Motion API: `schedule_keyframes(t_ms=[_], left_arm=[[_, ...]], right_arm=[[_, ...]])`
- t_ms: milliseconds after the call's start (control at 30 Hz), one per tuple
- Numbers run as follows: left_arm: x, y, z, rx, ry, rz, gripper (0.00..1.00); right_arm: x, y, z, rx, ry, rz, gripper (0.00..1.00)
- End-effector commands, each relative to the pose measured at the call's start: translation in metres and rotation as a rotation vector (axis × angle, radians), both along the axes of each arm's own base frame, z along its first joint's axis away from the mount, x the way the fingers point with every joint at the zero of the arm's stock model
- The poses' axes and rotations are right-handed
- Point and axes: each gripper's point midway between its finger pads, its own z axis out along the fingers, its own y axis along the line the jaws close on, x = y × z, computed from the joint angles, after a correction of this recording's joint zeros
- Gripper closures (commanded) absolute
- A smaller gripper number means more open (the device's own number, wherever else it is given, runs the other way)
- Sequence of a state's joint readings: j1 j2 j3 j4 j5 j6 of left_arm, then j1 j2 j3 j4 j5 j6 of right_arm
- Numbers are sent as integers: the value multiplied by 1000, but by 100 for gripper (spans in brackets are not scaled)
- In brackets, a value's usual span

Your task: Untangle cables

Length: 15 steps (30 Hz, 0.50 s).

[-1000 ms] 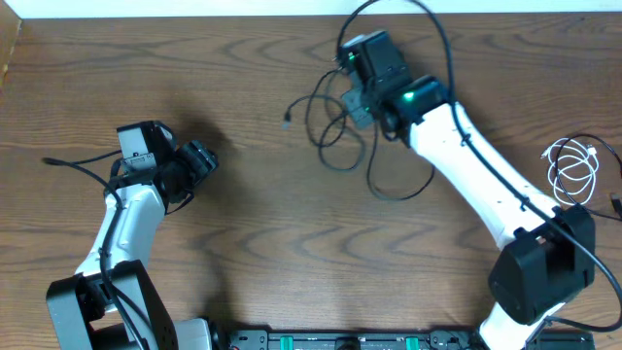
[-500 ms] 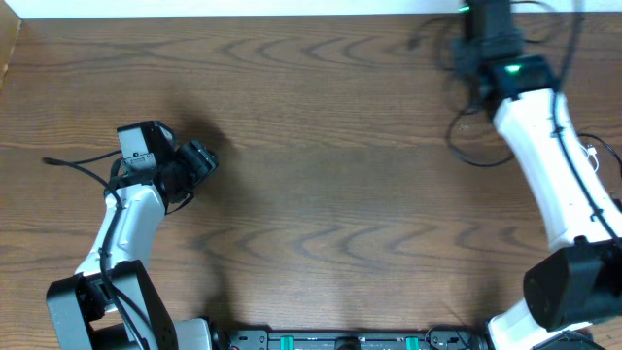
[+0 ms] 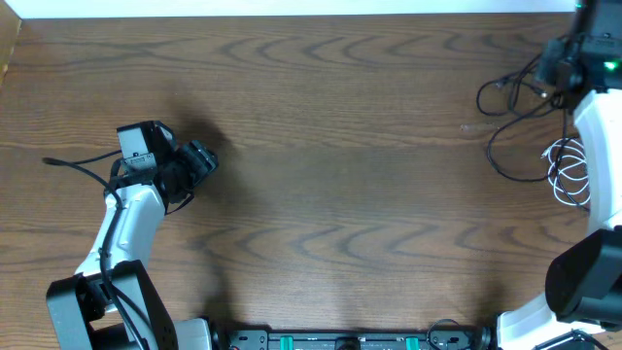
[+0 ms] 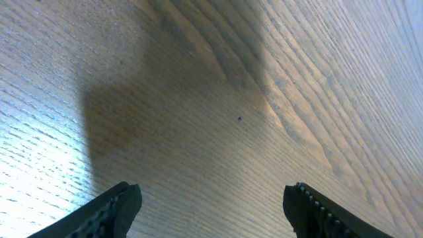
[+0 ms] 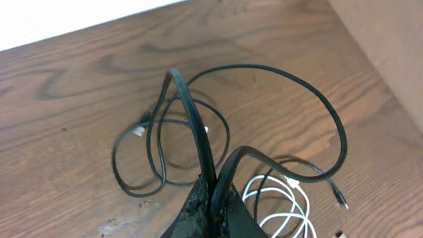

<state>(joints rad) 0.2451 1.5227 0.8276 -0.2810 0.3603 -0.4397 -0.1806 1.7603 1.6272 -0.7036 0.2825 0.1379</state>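
The table [image 3: 340,194] is brown wood with a long, wavy grain and a dull sheen, and most of it lies open between the two arms. The left arm [image 3: 126,224], white shell with black joints, stands at the lower left of the overhead view, with a thick black wire [image 3: 73,167] trailing off its side. The left gripper [image 4: 211,195] hangs over plain wood with its dark, ribbed fingers [image 4: 115,205] spread wide apart and nothing between them.

The right arm [image 3: 598,146] runs up the right edge of the overhead view, a small green light [image 3: 610,66] glowing near its top. It partly covers the cords there. A pale tan board [image 5: 390,39] borders the table at the upper right of the right wrist view.

The right gripper [image 5: 213,201] is pinched together on the black cables [image 5: 198,132], which rise out of its tips as thin, glossy strands and fall into loose, overlapping loops on the wood at the upper right of the table. One loop arcs wide to the right and curls back to the gripper. The white cable [image 5: 284,198] lies coiled in neat rounds just below the black ones, beside the arm, and a black strand crosses over it.
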Motion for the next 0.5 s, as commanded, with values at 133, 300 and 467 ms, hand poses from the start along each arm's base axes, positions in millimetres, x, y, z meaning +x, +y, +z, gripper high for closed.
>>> schedule_keyframes(t_ms=[133, 300, 467], left_arm=[[-2, 2, -3, 15, 7, -6, 25], [-2, 2, -3, 15, 7, -6, 25], [-2, 2, -3, 15, 7, -6, 25]], right_arm=[[-16, -20, -25, 66, 33, -56, 27], [-22, -22, -41, 91, 56, -69, 1], [-19, -9, -47, 157, 51, -14, 1]])
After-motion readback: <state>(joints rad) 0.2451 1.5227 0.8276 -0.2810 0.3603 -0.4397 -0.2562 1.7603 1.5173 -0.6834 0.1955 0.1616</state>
